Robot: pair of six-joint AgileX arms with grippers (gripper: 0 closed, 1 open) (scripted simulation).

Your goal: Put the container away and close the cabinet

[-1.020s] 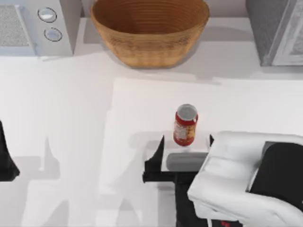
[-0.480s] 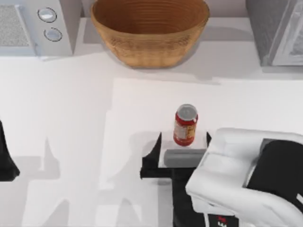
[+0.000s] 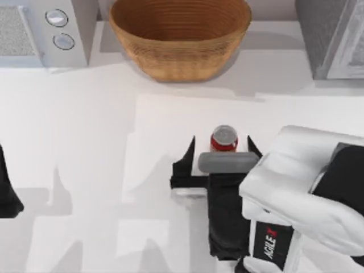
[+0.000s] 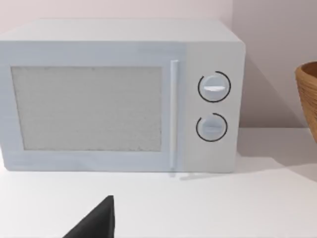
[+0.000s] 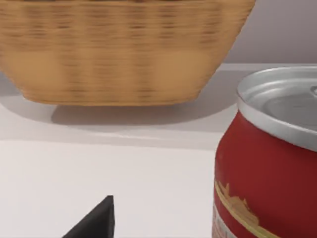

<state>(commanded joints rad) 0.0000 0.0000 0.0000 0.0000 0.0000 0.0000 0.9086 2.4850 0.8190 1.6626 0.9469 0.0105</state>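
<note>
The container (image 3: 224,136), a small red drink can with a silver top, stands upright on the white mat near the table's middle. My right gripper (image 3: 221,143) is open, one black finger on each side of the container; I cannot tell whether they touch it. From the right wrist, the container (image 5: 267,168) looms close beside one dark fingertip (image 5: 99,218). The grey cabinet (image 3: 330,40) stands at the back right. My left gripper (image 3: 7,187) is parked at the table's left edge, open, one fingertip (image 4: 96,220) in its wrist view.
A large woven basket (image 3: 180,34) sits at the back centre, behind the container. A white microwave (image 3: 40,31) stands at the back left, and the left wrist camera faces its door (image 4: 89,109). Bare table lies left of the mat.
My right gripper has moved toward the back of the table. Its fingers, which stood just in front of the container, now flank it. The container and left arm have not moved.
</note>
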